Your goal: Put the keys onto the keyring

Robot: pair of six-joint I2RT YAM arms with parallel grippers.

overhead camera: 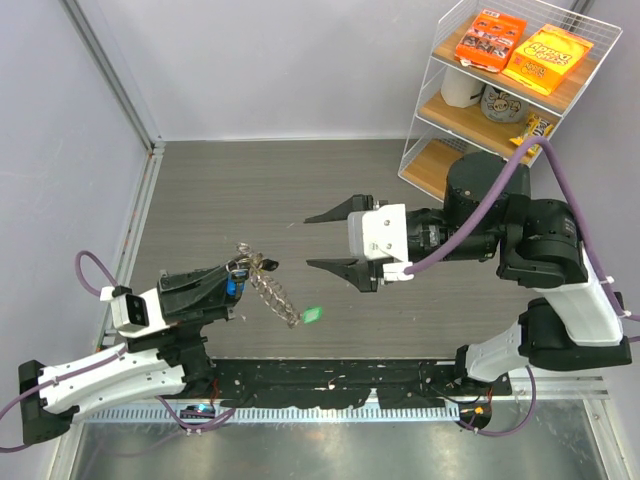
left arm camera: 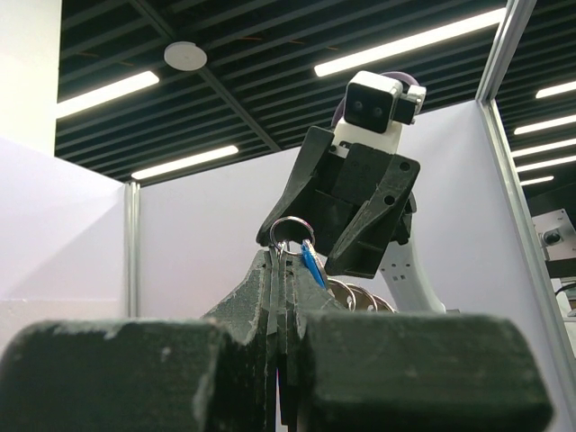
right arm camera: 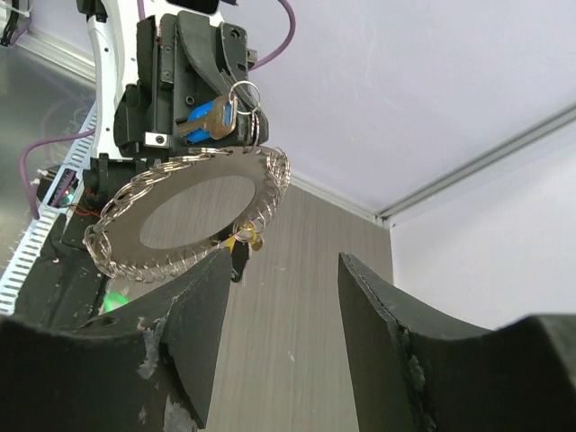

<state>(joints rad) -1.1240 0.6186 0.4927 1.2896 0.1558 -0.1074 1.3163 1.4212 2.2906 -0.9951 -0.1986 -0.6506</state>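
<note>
My left gripper (overhead camera: pixel 238 278) is shut on a blue-headed key (overhead camera: pixel 232 286) and holds it above the table. The keyring (overhead camera: pixel 272 292), a wide ring fringed with small silvery loops, hangs from that key by a small split ring (right arm camera: pixel 245 94). A green tag (overhead camera: pixel 313 315) dangles at its low end. In the right wrist view the keyring (right arm camera: pixel 189 211) faces me, with a dark and yellow key (right arm camera: pixel 241 241) under it and the blue key (right arm camera: pixel 209 121) above. My right gripper (overhead camera: pixel 312 241) is open and empty, just right of the keyring, apart from it. Its fingers (right arm camera: pixel 198 315) frame the floor.
A white wire shelf (overhead camera: pixel 425 110) with orange snack boxes and a jug stands at the back right, close behind the right arm. Grey walls (overhead camera: pixel 60 150) close the left and back sides. A black cable track (overhead camera: pixel 330 385) runs along the near edge.
</note>
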